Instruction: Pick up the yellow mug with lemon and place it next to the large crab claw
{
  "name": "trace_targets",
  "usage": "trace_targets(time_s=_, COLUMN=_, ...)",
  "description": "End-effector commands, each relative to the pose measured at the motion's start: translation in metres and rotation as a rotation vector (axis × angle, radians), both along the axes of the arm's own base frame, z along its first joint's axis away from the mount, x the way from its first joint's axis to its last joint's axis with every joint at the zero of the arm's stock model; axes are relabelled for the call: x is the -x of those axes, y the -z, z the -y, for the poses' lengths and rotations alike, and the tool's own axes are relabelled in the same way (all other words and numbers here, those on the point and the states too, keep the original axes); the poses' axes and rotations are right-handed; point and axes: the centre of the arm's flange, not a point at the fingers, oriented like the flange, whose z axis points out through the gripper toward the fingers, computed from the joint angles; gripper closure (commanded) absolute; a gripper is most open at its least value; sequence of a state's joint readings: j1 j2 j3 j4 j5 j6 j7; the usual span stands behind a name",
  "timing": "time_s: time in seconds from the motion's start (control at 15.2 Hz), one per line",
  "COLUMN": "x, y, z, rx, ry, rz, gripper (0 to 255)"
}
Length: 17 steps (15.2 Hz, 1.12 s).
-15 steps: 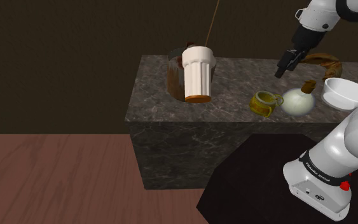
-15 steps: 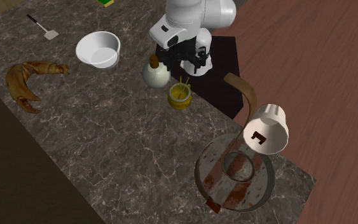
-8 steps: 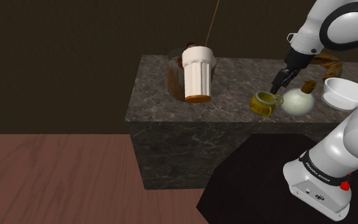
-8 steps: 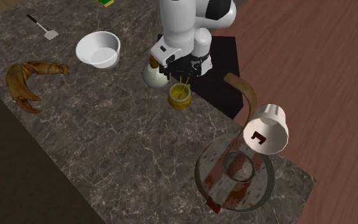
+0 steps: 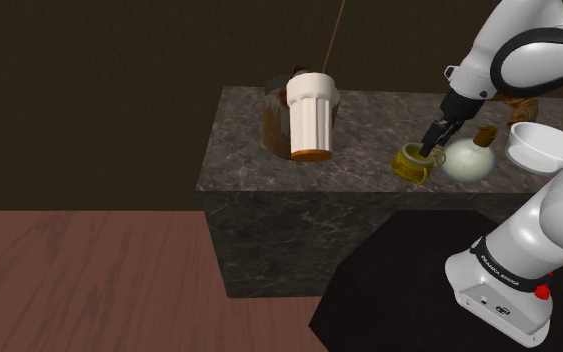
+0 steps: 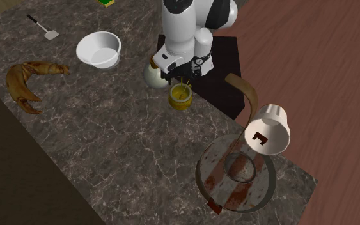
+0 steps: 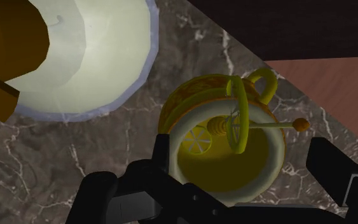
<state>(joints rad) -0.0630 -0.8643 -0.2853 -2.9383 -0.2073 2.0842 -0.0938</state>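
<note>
The yellow mug (image 5: pixel 414 163) (image 6: pixel 180 97) stands upright near the front edge of the dark marble counter (image 5: pixel 269 160), with a lemon slice and a stirrer inside (image 7: pixel 225 143). My gripper (image 5: pixel 433 147) (image 6: pixel 180 82) (image 7: pixel 244 168) hangs open just over the mug's rim. One finger (image 7: pixel 160 159) is by the mug's wall and the other (image 7: pixel 330 167) stands apart on the far side. The brown crab claw (image 6: pixel 27 79) lies far along the counter, past the bowl; in the shoulder view the crab claw (image 5: pixel 521 101) is partly hidden by the arm.
A round white flask with a cork (image 5: pixel 468 159) (image 6: pixel 151 75) (image 7: pixel 88 51) stands right beside the mug. A white bowl (image 5: pixel 544 146) (image 6: pixel 99 49) lies beyond it. A white ribbed cup (image 5: pixel 312 115) and a rust-streaked round pot (image 6: pixel 236 176) take the counter's other end. A small spatula (image 6: pixel 42 27) lies past the bowl.
The gripper has come down and toward the counter's front edge, from high near the crab claw to just over the mug. The mug and the other things have not moved.
</note>
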Motion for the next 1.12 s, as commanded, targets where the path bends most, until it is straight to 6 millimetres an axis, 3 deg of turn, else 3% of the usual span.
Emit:
trace_targets(time_s=0.0, x=0.000, y=0.001, z=0.000, rx=0.000, ry=0.000, rz=0.000, gripper=0)
trace_targets(time_s=0.2, x=0.000, y=0.000, z=0.000, rx=0.000, ry=0.000, rz=0.000, gripper=0)
trace_targets(time_s=0.26, x=0.000, y=0.000, z=0.000, rx=0.000, ry=0.000, rz=0.000, gripper=255)
trace_targets(time_s=0.86, x=0.000, y=0.001, z=0.000, rx=0.000, ry=0.000, rz=0.000, gripper=255)
trace_targets(time_s=1.06, x=0.000, y=-0.015, z=0.000, rx=0.000, ry=0.000, rz=0.000, gripper=255)
